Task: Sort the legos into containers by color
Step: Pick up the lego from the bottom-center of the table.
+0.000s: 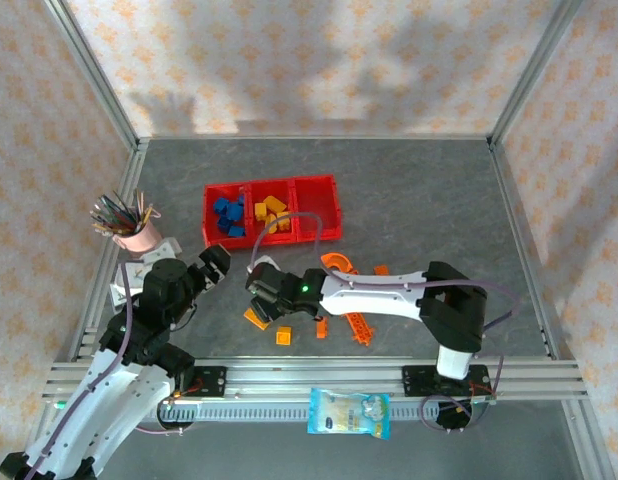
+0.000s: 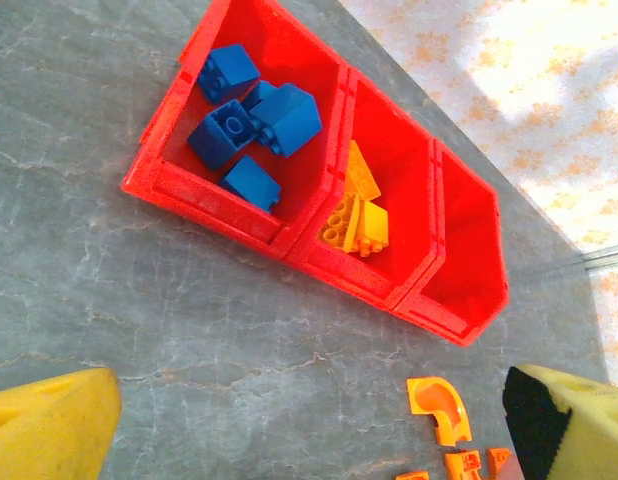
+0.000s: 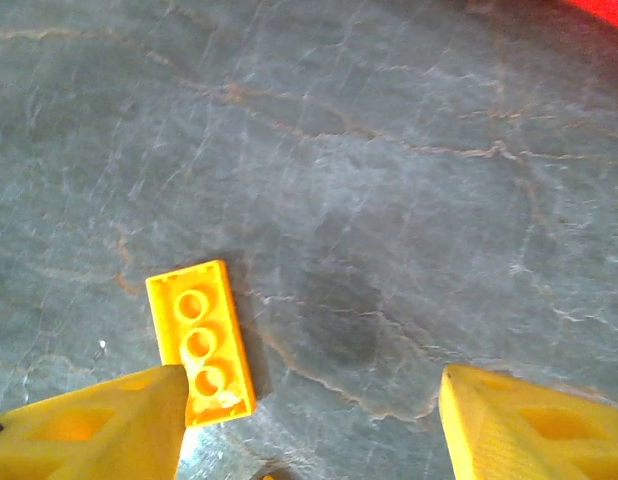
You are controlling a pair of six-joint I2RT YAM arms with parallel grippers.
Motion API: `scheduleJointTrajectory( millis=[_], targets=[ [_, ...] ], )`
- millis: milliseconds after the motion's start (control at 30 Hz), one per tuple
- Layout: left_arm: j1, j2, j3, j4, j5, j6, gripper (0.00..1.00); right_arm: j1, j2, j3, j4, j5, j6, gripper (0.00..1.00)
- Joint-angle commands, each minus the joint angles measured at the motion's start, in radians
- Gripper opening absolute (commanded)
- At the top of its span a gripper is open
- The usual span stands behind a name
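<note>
Lego plate [image 3: 201,340], yellow, flat by R gripper [image 3: 311,388]

This looks like a robot test cell in a lab rather than a home; a grey marbled table [image 1: 409,190] is fenced by metal frame rails [image 1: 319,375] and slanting posts [image 1: 94,68]; the walls [image 1: 319,60] on the left, right and far sides are flat sheets printed with an orange flower pattern, like a backdrop; a left arm [image 1: 154,300] and a right arm [image 1: 389,295] are bolted to the near rail, cables [image 1: 287,214] trailing loose; toy bricks [image 1: 283,336], a red tray [image 1: 329,200] and a pink cup of pens [image 1: 139,238] sit like test props.
</note>
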Motion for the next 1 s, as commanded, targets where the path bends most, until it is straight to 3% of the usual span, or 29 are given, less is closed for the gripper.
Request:
scheduleJointTrajectory(
  millis=[0, 467, 967],
  targets=[
    [0.009, -0.015, -0.001, -0.073, -0.043, -0.029, 0.99, 0.030, 0.057, 0.008, 0.022, -0.001, -0.043, 0.67],
    [0.009, -0.020, 0.005, -0.109, -0.084, -0.058, 0.99, 0.052, 0.167, 0.056, 0.036, -0.024, -0.098, 0.67],
    [0.009, -0.014, -0.001, -0.100, -0.091, -0.062, 0.99, 0.052, 0.242, 0.094, 0.049, -0.027, -0.125, 0.45]
  ],
)
